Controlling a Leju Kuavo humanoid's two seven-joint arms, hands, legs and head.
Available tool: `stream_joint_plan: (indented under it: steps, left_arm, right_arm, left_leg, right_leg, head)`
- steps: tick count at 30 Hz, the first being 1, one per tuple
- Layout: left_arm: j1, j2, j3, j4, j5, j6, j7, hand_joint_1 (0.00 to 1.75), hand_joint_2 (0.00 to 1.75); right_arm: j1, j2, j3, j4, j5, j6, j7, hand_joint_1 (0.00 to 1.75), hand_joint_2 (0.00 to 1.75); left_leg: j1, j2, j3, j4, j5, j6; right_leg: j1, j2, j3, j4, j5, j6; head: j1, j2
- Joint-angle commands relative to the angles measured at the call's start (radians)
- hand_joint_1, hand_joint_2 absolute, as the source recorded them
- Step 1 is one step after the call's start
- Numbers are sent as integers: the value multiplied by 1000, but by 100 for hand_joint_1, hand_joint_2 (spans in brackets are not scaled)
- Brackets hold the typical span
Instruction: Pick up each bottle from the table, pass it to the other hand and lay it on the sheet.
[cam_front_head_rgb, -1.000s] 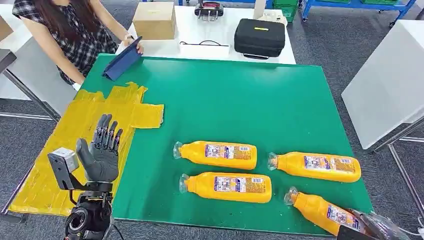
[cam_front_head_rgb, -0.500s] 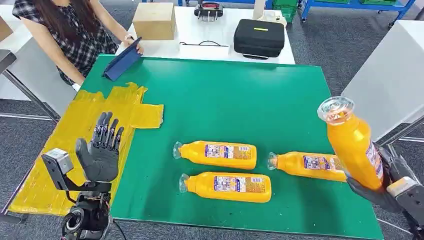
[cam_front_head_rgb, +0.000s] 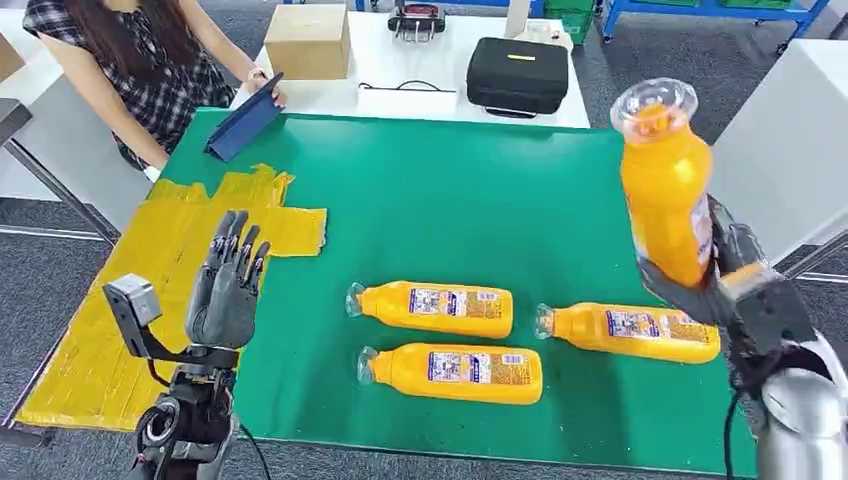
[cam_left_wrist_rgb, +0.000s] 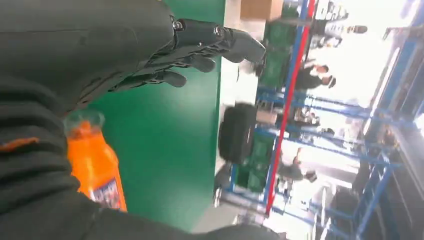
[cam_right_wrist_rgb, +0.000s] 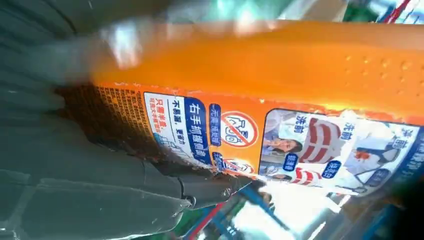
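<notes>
One bottle up, three lying on the green table (cam_front_head_rgb: 500, 200). Far left, the yellow sheet (cam_front_head_rgb: 150, 260) waits; the left hand (cam_front_head_rgb: 228, 290) stands above its edge, fingers straight, holding nothing. The three bottles (cam_front_head_rgb: 440, 340) lie mid-table. At right, the right hand (cam_front_head_rgb: 715, 275) grasps the raised bottle (cam_front_head_rgb: 665, 190) low on its body — top-heavy, it could tip or slip during the handover. Since half a second ago it has climbed higher, and the left hand has edged inward.
</notes>
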Motion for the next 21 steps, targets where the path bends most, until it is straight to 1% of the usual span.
stream_joint_plan:
  steps: [1,2,3,4,5,6,7,8,9,10,12,13,14,16,21]
  left_arm:
    - [-205,22,-112,263,69,-12,16,0,175]
    - [-209,22,-116,263,72,-8,16,0,175]
    - [-218,18,-115,261,77,-1,17,0,175]
    - [-224,19,-117,260,79,6,22,0,175]
    - [-229,22,-120,259,81,14,27,0,175]
    - [-230,22,-119,259,81,14,27,0,175]
    - [-232,27,-120,260,82,16,28,0,175]
    - [-232,29,-120,261,81,16,28,0,175]
    - [-232,32,-121,266,82,17,28,0,175]
    - [-232,35,-123,269,83,19,27,0,175]
    - [-228,36,-121,269,85,21,26,0,175]
    - [-228,36,-121,269,85,21,26,0,175]
    - [-227,37,-122,269,86,22,25,0,175]
    - [-227,37,-123,268,86,22,25,0,175]
    - [-227,37,-123,267,86,22,25,0,175]
  right_arm:
    - [-470,335,446,800,-20,-134,-7,175,175]
    - [-497,357,472,847,-19,-143,-10,175,175]
    - [-527,397,501,892,-17,-132,-9,175,175]
    - [-550,429,516,928,-23,-131,-5,175,175]
    - [-570,463,543,958,-22,-136,-1,175,175]
    - [-570,468,545,959,-22,-136,-1,175,175]
    - [-576,483,559,971,-25,-131,9,175,175]
    - [-572,492,568,978,-24,-124,13,175,175]
    - [-570,497,577,987,-26,-125,13,175,175]
    - [-569,502,590,1002,-30,-121,14,175,175]
    - [-564,508,598,1012,-33,-120,12,175,175]
    - [-564,508,598,1012,-33,-120,12,175,175]
    - [-566,506,603,1019,-37,-125,6,175,175]
    - [-567,504,602,1019,-38,-126,5,175,175]
    - [-568,502,602,1018,-40,-125,4,175,175]
  left_leg:
    - [2,17,10,-4,1,-4]
    - [3,15,6,-1,1,-3]
    - [3,16,8,-2,2,-5]
    - [2,11,4,-1,4,-3]
    - [2,14,5,-1,3,-4]
    - [3,14,6,0,3,-5]
    - [2,11,4,0,3,-4]
    - [2,11,6,0,2,-5]
    - [3,8,3,0,4,-3]
    - [3,8,5,-1,3,-4]
    - [3,4,4,-1,4,-4]
    - [3,1,2,-1,5,-3]
    - [3,1,7,-1,2,-5]
    - [3,-1,0,0,4,-3]
    - [2,-1,-3,0,5,-3]
  right_leg:
    - [2,16,4,-4,6,-2]
    - [3,14,1,-2,6,-1]
    - [3,15,2,-2,7,-4]
    - [2,11,0,0,5,-2]
    - [2,14,0,1,5,-3]
    - [2,14,0,1,5,-3]
    - [2,11,-1,2,4,-2]
    - [2,11,1,2,4,-3]
    - [2,8,-1,2,4,-2]
    - [2,8,1,1,3,-2]
    - [2,4,1,1,2,-2]
    - [2,2,-1,1,3,-2]
    - [3,2,5,0,1,-3]
    - [2,1,-2,1,2,-2]
    - [1,0,-4,1,3,-2]
  head:
    - [0,0]
    - [0,0]
    - [0,0]
    - [0,0]
    - [0,0]
    - [-1,0]
    - [0,0]
    - [0,0]
    - [0,0]
    - [0,0]
    - [0,0]
    - [0,0]
    - [0,0]
    - [0,0]
    - [0,0]
